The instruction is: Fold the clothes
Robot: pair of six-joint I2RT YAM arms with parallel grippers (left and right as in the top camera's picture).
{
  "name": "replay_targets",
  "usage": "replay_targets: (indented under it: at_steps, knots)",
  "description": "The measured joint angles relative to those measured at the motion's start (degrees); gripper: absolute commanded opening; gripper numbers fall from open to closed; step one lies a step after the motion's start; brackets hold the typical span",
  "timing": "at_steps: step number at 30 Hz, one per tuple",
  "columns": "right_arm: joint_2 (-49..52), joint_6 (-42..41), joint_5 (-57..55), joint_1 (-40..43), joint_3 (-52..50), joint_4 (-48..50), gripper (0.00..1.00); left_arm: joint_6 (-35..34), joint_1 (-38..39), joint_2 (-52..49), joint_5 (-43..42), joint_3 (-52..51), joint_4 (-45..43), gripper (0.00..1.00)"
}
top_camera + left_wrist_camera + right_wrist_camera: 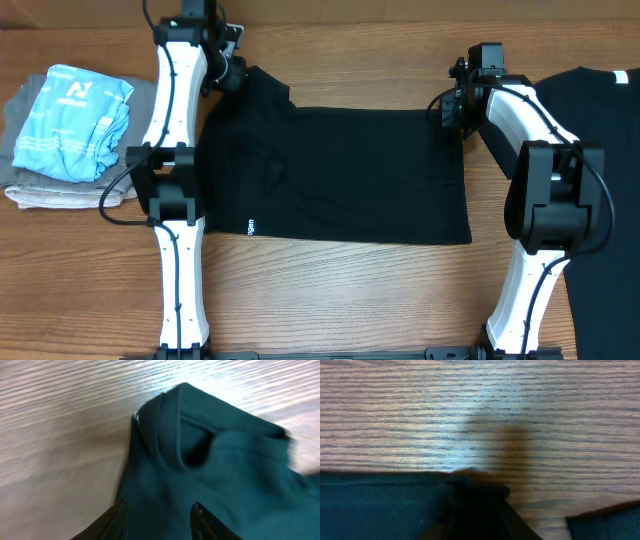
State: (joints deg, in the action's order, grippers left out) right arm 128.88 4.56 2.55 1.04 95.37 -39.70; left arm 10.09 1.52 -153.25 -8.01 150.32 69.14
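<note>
The surface (340, 300) is wood-grained, pale brown, and fills every view; nothing of the room beyond it shows. Nearest, the two arm bases stand at its front edge, left and right. Between the arms a black T-shirt (340, 170) lies spread flat, its near edge running straight across, with small white print (251, 226) at the near left corner. At the right border a second black garment (605, 150) lies partly out of view, apart from the first. At the left border a light blue folded piece (72, 122) sits on a grey folded cloth (40, 190).

Farther back, the right fingers (450, 108) are at the T-shirt's far right corner; the right wrist view shows them drawn together around a small bunch of the fabric's edge. Farthest, the left fingers (114, 517) are at the far left corner, where the cloth rises in a rumpled fold. They stand somewhat apart with fabric filling the gap, and I cannot tell whether they pinch it.
</note>
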Motion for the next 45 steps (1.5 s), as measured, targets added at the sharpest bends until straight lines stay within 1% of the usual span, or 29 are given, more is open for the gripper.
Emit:
replay_targets:
  at_steps: [4,11,16,19,21,26,29,32,34,37,40,45]
  knots:
    - [-0.02,-0.02,0.02,0.0,0.0,0.0,0.27,1.07,0.0,-2.36,-0.17,-0.02,-3.76,0.44]
    - [-0.02,-0.02,0.02,0.0,0.0,0.0,0.28,2.14,1.25,-2.56,-0.17,-0.02,-9.27,0.44]
    - [-0.02,0.0,0.04,0.0,0.0,-0.04,0.28,2.16,3.87,-2.8,0.07,-0.02,-10.91,0.48]
    - [-0.02,0.0,0.04,0.0,0.0,0.0,0.29,2.21,5.6,-3.85,1.86,0.0,-10.88,0.5]
    - [0.0,-0.02,0.04,0.0,0.0,0.0,0.29,2.23,6.43,-4.68,3.04,0.0,-10.91,0.53]
    - [-0.02,-0.02,0.07,0.0,0.0,-0.04,0.29,2.34,6.91,-5.14,4.2,1.66,-10.58,0.55]
    - [-0.02,-0.02,0.04,-0.02,0.0,-0.07,0.3,1.4,6.71,-5.14,4.35,4.39,-10.1,0.55]
    - [0.0,0.07,0.17,0.0,0.04,-0.13,0.33,0.09,6.58,-5.14,4.42,8.13,-9.14,0.6]
    - [-0.02,0.0,0.22,-0.02,0.09,-0.24,0.33,-0.61,6.32,-5.01,4.44,10.69,-7.74,0.6]
    - [-0.02,-0.02,0.22,-0.02,0.09,-0.26,0.33,-0.94,5.97,-4.42,4.9,12.35,-5.27,0.58]
    - [-0.02,-0.02,0.2,-0.02,0.09,-0.28,0.33,-1.11,5.22,-4.04,5.53,12.46,-3.48,0.59]
    - [0.0,-0.02,0.22,-0.02,0.09,-0.28,0.33,-1.14,3.08,-4.07,6.78,11.08,-3.34,0.61]
